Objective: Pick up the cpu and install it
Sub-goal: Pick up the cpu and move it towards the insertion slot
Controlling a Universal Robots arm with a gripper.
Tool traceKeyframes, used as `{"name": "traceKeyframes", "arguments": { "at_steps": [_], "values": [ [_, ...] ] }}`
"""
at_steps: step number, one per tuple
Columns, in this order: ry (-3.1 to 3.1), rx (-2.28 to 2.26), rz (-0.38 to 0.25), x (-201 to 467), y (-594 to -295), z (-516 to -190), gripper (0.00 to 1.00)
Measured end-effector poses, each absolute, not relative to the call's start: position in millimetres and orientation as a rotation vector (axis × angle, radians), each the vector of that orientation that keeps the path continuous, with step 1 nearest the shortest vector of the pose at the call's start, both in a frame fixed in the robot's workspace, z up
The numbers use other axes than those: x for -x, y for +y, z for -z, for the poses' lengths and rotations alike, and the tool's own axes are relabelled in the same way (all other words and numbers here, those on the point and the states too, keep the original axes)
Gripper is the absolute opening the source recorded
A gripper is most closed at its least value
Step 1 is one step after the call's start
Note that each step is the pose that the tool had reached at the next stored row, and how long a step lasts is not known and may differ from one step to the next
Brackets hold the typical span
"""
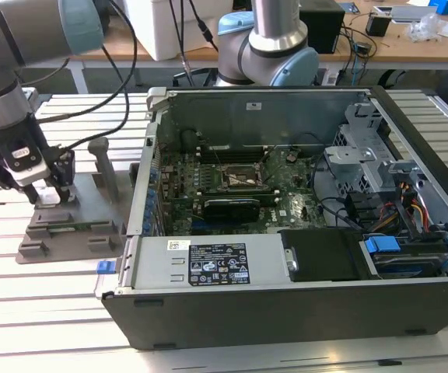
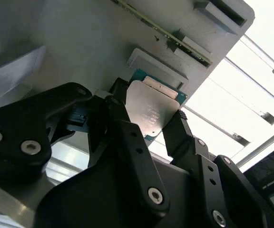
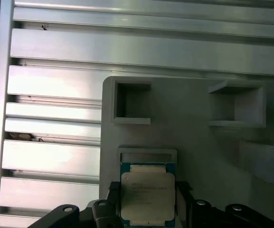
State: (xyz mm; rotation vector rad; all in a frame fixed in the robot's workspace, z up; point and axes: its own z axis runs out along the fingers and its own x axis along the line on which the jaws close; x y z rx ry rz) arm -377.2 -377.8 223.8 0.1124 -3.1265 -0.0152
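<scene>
**Component.** The cpu (image 3: 147, 194) is a flat square chip with a silvery metal top plate on a thin board whose edge shows blue-green. It is held above the grey holder tray (image 3: 194, 133).

**Handling.** Judged from its form, the chip is light and rigid. The metal top is smooth and would slip under a weak clamp. The underside contacts are likely fragile. Grasp by two opposite edges only, keep the chip level, and avoid any twist.

**End effector.** In both wrist views the black fingers (image 2: 179, 129) stand against two opposite edges of the chip, so the end effector (image 1: 50, 194) appears clamped on the cpu. The chip has left the tray.

**Surroundings.** In the exterior view the tray rests on the slatted aluminium worktop (image 1: 53, 318) at the exterior view's left. The open computer case (image 1: 302, 307) stands right next to it on the right, with the motherboard socket (image 1: 239, 179) exposed.
</scene>
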Motion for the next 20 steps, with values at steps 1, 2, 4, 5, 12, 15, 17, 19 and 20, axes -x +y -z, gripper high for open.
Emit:
{"name": "traceKeyframes", "arguments": {
  "at_steps": [1, 2, 4, 5, 12, 15, 17, 19, 20],
  "values": [
    [-3.127, -0.112, 0.015, 377.2, -377.7, -228.6, 0.55],
    [-3.127, -0.112, 0.014, 377.2, -377.5, -235.5, 0.55],
    [-3.126, -0.112, 0.013, 377.2, -377.1, -247.1, 0.55],
    [-3.127, -0.112, 0.013, 377.2, -376.9, -251.8, 0.55],
    [-3.126, -0.112, 0.011, 377.2, -376.1, -288.9, 0.55],
    [-3.126, -0.112, 0.011, 377.2, -376.0, -306.8, 0.55],
    [-3.126, -0.112, 0.011, 377.2, -375.9, -315.9, 0.55],
    [-3.126, -0.112, 0.011, 377.2, -375.4, -336.0, 0.55],
    [-3.127, -0.112, 0.011, 377.2, -375.2, -340.9, 0.55]
  ]
}}
